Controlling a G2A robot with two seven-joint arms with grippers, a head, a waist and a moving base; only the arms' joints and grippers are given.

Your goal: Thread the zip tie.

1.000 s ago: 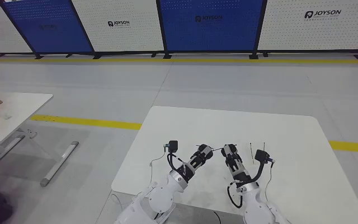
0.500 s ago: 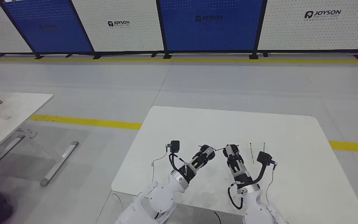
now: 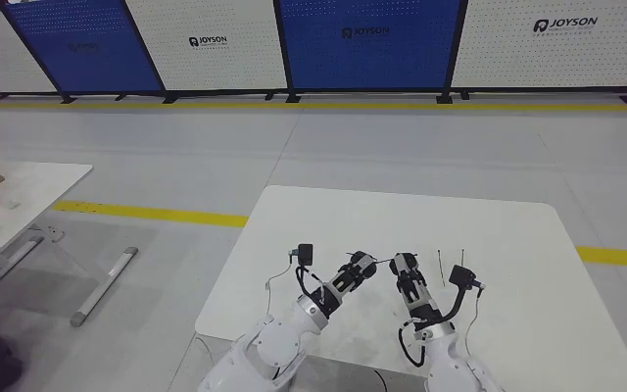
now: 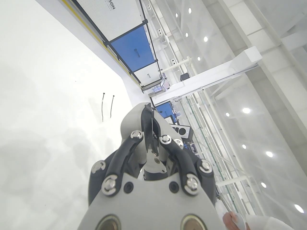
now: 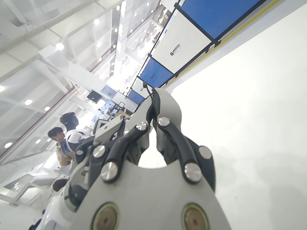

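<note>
A thin black zip tie (image 3: pixel 380 260) spans the short gap between my two grippers, high above the white table (image 3: pixel 411 216). My left gripper (image 3: pixel 361 264) is shut on one end of it. In the left wrist view the strap (image 4: pixel 152 123) runs between the closed fingers of the left gripper (image 4: pixel 150 107). My right gripper (image 3: pixel 401 262) is shut on the other end. In the right wrist view the tie's small head (image 5: pixel 144 84) pokes out past the tip of the right gripper (image 5: pixel 155 94). The two grippers point at each other, close together.
Two spare black zip ties (image 3: pixel 441 265) (image 3: pixel 462 261) lie side by side on the table just right of the right gripper; they also appear as spare ties (image 4: pixel 102 107) (image 4: pixel 112 106) in the left wrist view. A second white table (image 3: pixel 29 196) stands far left.
The left arm has edged slightly toward the right gripper. Both grippers stay shut on the tie.
</note>
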